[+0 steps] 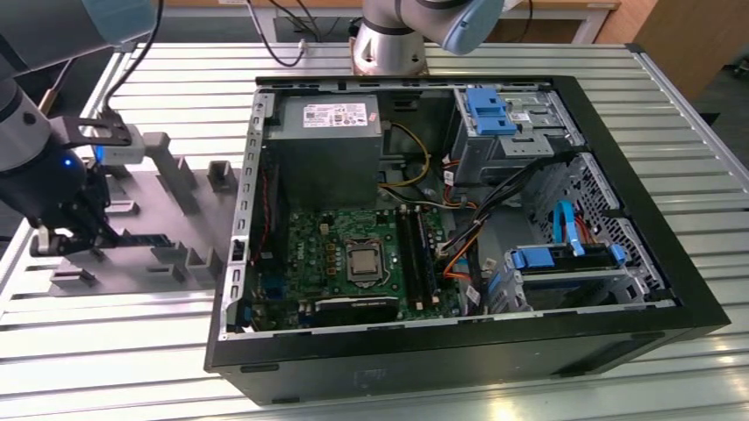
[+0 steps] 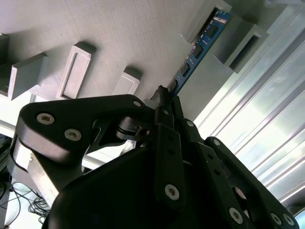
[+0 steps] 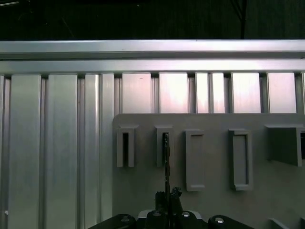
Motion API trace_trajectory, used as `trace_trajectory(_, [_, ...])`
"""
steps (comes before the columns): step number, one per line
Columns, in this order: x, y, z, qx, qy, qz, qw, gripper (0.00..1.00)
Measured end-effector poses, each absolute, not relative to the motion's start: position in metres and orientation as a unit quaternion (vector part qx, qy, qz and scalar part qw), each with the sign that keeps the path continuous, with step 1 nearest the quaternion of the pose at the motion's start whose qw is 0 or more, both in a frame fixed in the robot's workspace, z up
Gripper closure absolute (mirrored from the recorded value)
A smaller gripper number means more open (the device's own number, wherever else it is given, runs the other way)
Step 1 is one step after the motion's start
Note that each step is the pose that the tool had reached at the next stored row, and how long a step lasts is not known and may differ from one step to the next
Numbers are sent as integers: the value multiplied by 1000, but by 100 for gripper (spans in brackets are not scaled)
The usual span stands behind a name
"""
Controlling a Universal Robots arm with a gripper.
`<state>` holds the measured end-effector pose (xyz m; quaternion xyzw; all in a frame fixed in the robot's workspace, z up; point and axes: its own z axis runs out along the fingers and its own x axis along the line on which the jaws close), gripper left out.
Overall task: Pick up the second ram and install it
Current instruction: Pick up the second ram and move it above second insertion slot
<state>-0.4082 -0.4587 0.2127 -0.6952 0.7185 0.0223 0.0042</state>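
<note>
The second ram (image 2: 195, 50) is a narrow blue board with black chips. It is held on edge just above the grey holder plate (image 2: 124, 33), its far end between two raised grey blocks. The first wrist view sees the ram (image 3: 166, 160) edge-on as a thin dark line running into a slot. My gripper (image 2: 164, 102) has its fingers drawn together on the near end of the stick, also seen at the gripper (image 3: 167, 198) in the first wrist view. At the exterior view's left, the gripper (image 1: 80, 235) hangs low over the holder plate (image 1: 153, 197). The long black slots (image 1: 413, 254) lie on the green motherboard (image 1: 322, 250).
The open black computer case (image 1: 468, 351) lies on the slatted metal table (image 1: 117, 351), to the exterior view's right of the holder plate. Inside it are a grey power supply (image 1: 328, 140), cable bundles and blue drive brackets (image 1: 486, 110). Raised grey blocks (image 1: 175, 171) stand on the holder plate.
</note>
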Motion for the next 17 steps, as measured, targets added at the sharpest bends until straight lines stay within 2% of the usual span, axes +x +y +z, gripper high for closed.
trace_trajectory(17, [-408,-458,218,-695,719,22,4,86])
